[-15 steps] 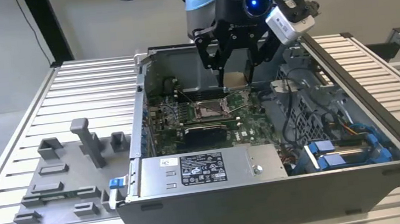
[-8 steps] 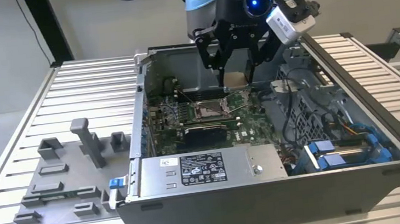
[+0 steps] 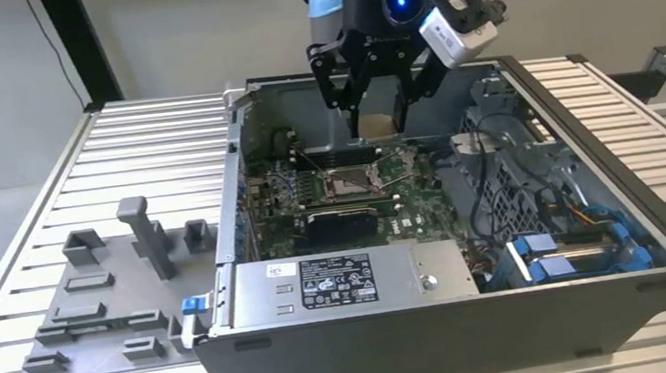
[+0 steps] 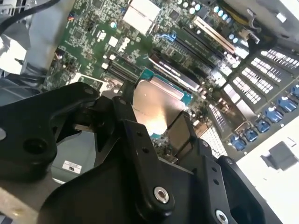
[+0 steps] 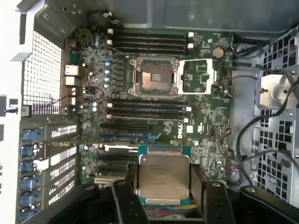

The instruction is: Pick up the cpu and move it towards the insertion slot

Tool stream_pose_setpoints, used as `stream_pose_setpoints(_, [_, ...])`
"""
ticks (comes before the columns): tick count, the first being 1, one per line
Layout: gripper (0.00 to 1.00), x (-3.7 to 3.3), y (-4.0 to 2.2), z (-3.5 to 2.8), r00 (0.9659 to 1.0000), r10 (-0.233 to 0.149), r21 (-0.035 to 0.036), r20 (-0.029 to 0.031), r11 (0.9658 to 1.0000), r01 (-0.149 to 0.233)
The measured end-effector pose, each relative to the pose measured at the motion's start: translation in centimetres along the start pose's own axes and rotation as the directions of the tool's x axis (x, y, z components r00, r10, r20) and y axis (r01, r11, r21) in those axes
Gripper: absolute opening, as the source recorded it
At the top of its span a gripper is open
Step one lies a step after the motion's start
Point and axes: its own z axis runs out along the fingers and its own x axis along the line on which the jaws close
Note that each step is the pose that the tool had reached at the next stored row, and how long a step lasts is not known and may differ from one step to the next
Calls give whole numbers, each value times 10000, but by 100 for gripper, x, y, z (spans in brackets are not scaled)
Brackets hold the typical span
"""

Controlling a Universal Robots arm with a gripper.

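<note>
**One chip held above the open computer case**

One arm reaches down into the open computer case (image 3: 460, 229), which lies on its side on the ribbed metal tabletop (image 3: 122, 161). The claw (image 3: 377, 116) is clamped on the cpu (image 3: 378, 125), its two black fingers pressing against opposite edges of the chip.

Position of the cpu:
- In the exterior view it hangs in the air above the green circuit board (image 3: 308, 184), clear of the board surface.
- In the first wrist view the cpu (image 5: 163, 175) shows its silvery top face between the fingers (image 5: 125, 198).
- In the second wrist view the cpu (image 4: 156, 105) appears tilted, gripped between the black linkages of the claw (image 4: 154, 130).

Position of the insertion slot:
- The insertion slot (image 3: 346, 181) sits in the board below the claw, nearer the onlooker than the chip.
- In the first wrist view the insertion slot (image 5: 154, 77) shows a brownish pin field inside a shiny metal frame, with its cover plate swung open beside it. The chip is well apart from it.

A grey plastic tray (image 3: 99, 301) with raised blocks rests on the tabletop at the exterior view's left. A grey metal box (image 3: 336, 282) with a white label sits inside the case at its near edge.
</note>
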Motion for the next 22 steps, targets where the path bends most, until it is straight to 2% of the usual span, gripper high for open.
stream_pose_setpoints(9, [0, 27, 385, 55, 10000, 0, 0, 0, 10000, 0])
stream_pose_setpoints(17, [0, 127, 691, 100, 10000, 0, 1, 0, 10000, 0])
stream_pose_setpoints(22, [0, 167, 881, 124, 10000, 0, 0, 0, 10000, 0])
